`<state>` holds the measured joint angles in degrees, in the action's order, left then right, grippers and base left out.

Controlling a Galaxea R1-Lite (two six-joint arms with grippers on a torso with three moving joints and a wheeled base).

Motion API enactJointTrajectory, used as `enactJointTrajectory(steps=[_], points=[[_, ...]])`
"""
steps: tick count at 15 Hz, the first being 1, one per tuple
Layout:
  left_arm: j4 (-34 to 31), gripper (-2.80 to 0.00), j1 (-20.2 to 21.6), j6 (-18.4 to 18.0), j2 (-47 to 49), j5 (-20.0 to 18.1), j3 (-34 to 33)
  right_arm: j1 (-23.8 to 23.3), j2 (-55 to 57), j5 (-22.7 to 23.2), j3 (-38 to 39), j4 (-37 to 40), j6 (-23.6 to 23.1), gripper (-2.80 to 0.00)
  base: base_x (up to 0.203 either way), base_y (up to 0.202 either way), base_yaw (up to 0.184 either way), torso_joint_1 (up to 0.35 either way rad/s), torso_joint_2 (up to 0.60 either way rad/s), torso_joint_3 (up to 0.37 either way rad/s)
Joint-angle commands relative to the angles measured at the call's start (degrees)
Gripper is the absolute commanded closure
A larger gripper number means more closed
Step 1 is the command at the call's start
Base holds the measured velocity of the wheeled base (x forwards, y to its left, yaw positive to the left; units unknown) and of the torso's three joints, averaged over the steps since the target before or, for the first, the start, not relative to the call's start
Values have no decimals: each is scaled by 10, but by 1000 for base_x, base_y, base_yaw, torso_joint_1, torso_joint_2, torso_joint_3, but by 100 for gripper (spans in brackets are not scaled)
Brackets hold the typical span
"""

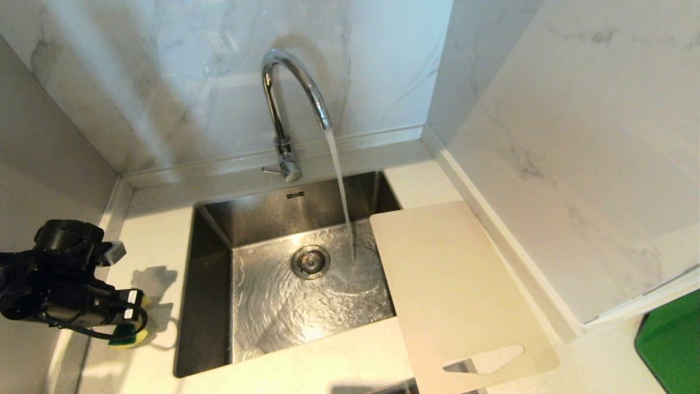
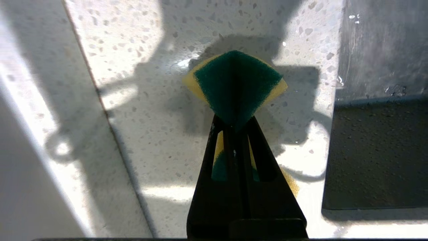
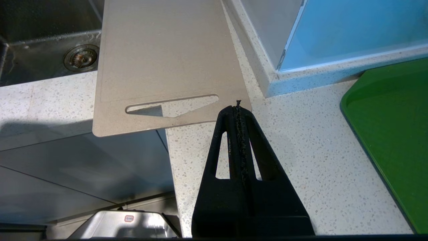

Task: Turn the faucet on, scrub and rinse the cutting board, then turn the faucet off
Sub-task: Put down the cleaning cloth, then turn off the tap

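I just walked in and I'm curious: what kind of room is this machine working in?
Most likely a kitchen. A steel sink is set into a speckled counter, a chrome faucet is running water into it, and a cutting board lies on the sink's edge. Marble-look walls surround it.

- One faucet [image 1: 290, 104], with one stream of water [image 1: 342, 191] running from its spout.
- One small lever [image 1: 272, 170] at the base of the faucet.
- One sink [image 1: 210, 306], with one round drain [image 1: 310, 261] in its floor.
- One cutting board [image 1: 454, 284], with one handle slot [image 1: 484, 360] near its short edge.
- One sponge [image 2: 234, 83], green on one face and yellow on the other.
- One green tray [image 3: 391, 127], only partly in view.
- Two grippers: the left gripper [image 2: 234, 125] and the right gripper [image 3: 238, 107], each with two black fingers.
- One speckled table [image 3: 301, 160] carrying the sink, board and tray.
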<state>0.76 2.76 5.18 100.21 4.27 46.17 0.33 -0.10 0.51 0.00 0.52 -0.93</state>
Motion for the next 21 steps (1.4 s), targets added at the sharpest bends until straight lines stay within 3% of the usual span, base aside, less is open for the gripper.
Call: enactJointTrajectory(steps=[1, 5, 6, 13, 16, 17, 21], points=[[1, 0, 4, -1, -14, 1, -5, 0, 1, 1, 1, 0, 0, 0, 0, 0, 0, 0, 0, 0], [2, 0, 8, -1, -11, 1, -8, 0, 1, 0, 1, 0, 0, 0, 0, 0, 0, 0, 0, 0], [3, -280, 8, -2, -9, 2, -11, 0, 1, 0, 1, 0, 0, 0, 0, 0, 0, 0, 0, 0], [3, -280, 12, -1, -31, 0, -10, 0, 1, 0, 1, 0, 0, 0, 0, 0, 0, 0, 0, 0], [-6, -280, 2, -1, -66, -5, 20, 0, 1, 0, 1, 0, 0, 0, 0, 0, 0, 0, 0, 0], [-19, 0, -20, -1, -80, -6, 40, 0, 1, 0, 1, 0, 0, 0, 0, 0, 0, 0, 0, 0], [-150, 0, -131, 24, -79, 2, 212, 0, 1, 0, 1, 0, 0, 0, 0, 0, 0, 0, 0, 0]])
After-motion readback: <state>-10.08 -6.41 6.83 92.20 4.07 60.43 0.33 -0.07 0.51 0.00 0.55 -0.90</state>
